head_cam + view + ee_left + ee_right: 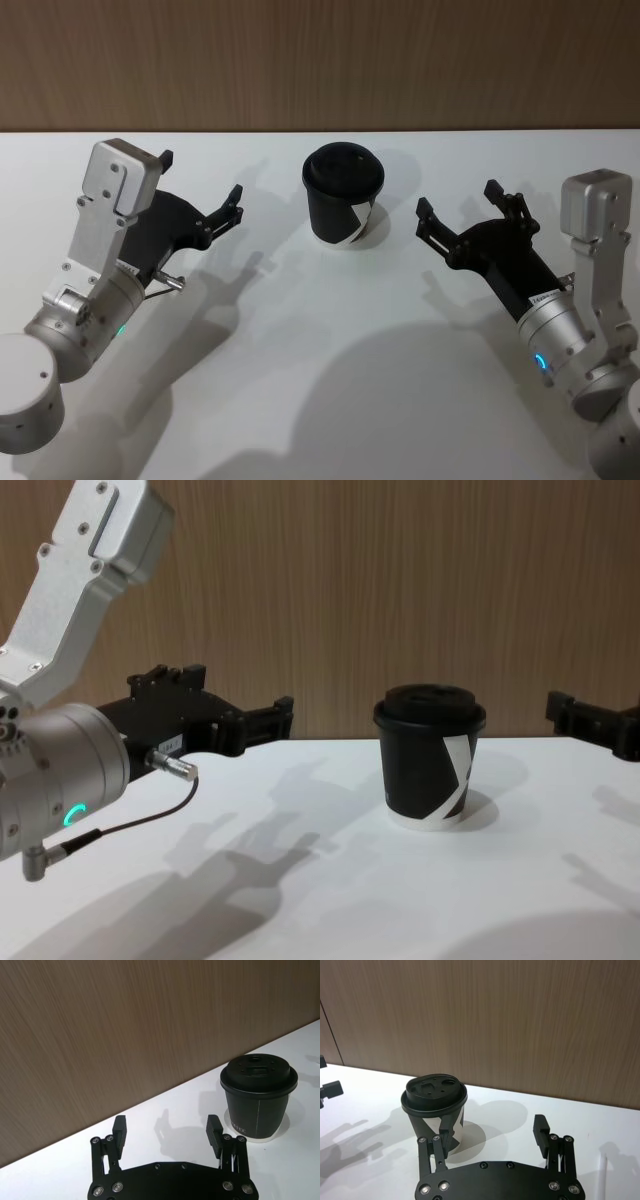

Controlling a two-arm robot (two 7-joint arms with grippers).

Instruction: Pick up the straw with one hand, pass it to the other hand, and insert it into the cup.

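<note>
When we examined the station, the cup (343, 195) stood upright on the white table (300, 400), toward 12 o'clock from the table's middle in the head view, near the wood-grain wall (320, 60). We recorded it as a short black paper cup, closed by a black plastic lid with a raised centre and several small openings on top. A white diagonal stripe crossed its side at about 5 o'clock in the head view, and a white rim ran round its base. In the left wrist view the cup (258, 1097) showed a thin pale vertical seam and small lettering near the base that we could not read. From the chest view the cup (430, 760) stood straight, with nothing touching it.

At 9 o'clock from the cup we found the left gripper (200, 177), raised above the table, its jaws spread wide with nothing between them; the left wrist view (167, 1125) confirmed the gap. A green ring light and a thin dark cable showed at its silver wrist in the chest view (225, 692).

Between 3 and 4 o'clock from the cup we found the right gripper (458, 198), likewise spread and holding nothing, apart from the cup (434, 1097), as its own wrist view (492, 1127) showed.
</note>
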